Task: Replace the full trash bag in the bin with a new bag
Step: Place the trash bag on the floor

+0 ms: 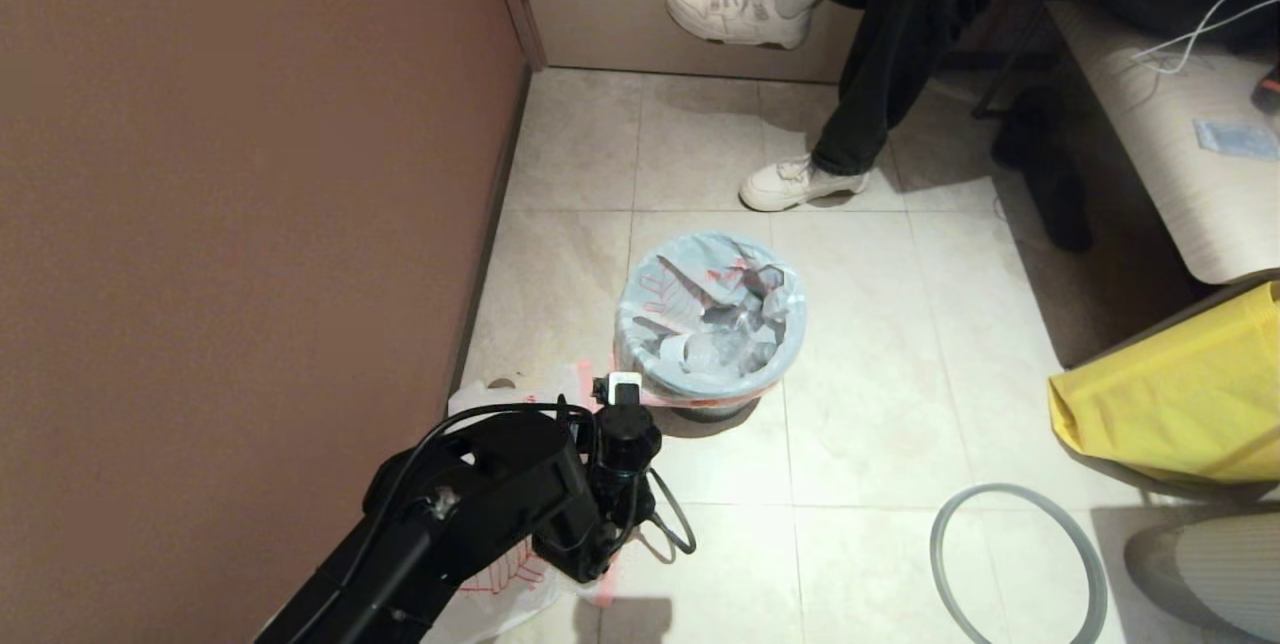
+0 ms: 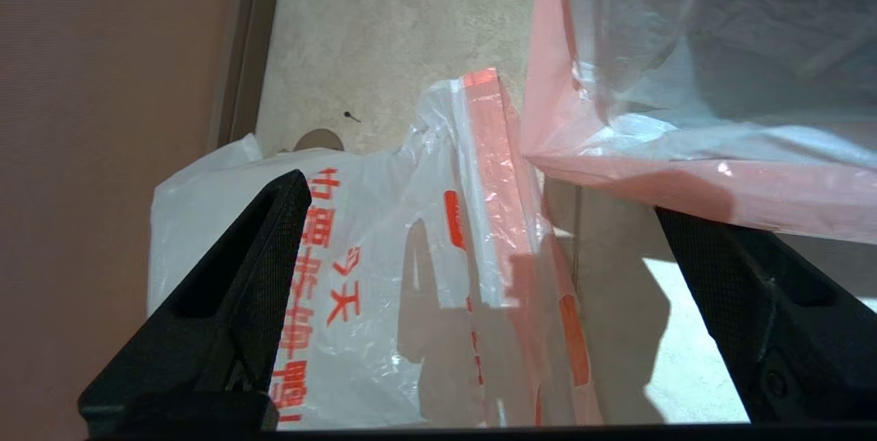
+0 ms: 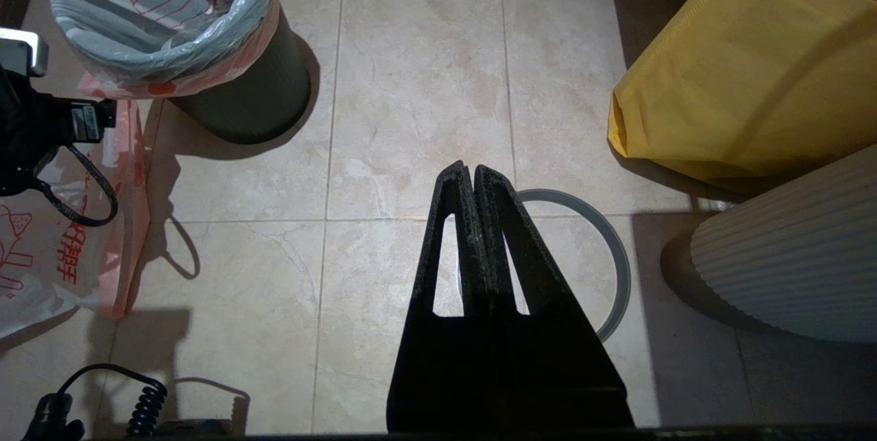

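My left gripper (image 2: 479, 208) hangs with fingers (image 2: 253, 270) spread wide, holding nothing. Just ahead, the full trash bag (image 1: 712, 309) sits in the bin (image 3: 257, 95): thin, slippery, crushable; I'd pinch its pink folded-over edge (image 2: 685, 187). The new bag (image 2: 384, 276) lies limp below. My right gripper (image 3: 473, 177) is closed, idle.

I'm looking down at a pale tiled floor (image 1: 880, 404). The bin (image 3: 264, 95) stands on it mid-scene, lined with the full trash bag (image 1: 710, 314). The new bag (image 1: 500, 584) lies flat on the tiles near left, by the brown wall. A grey ring rim (image 1: 1020, 564) lies near right, with a yellow bag (image 1: 1180, 404) beyond it.
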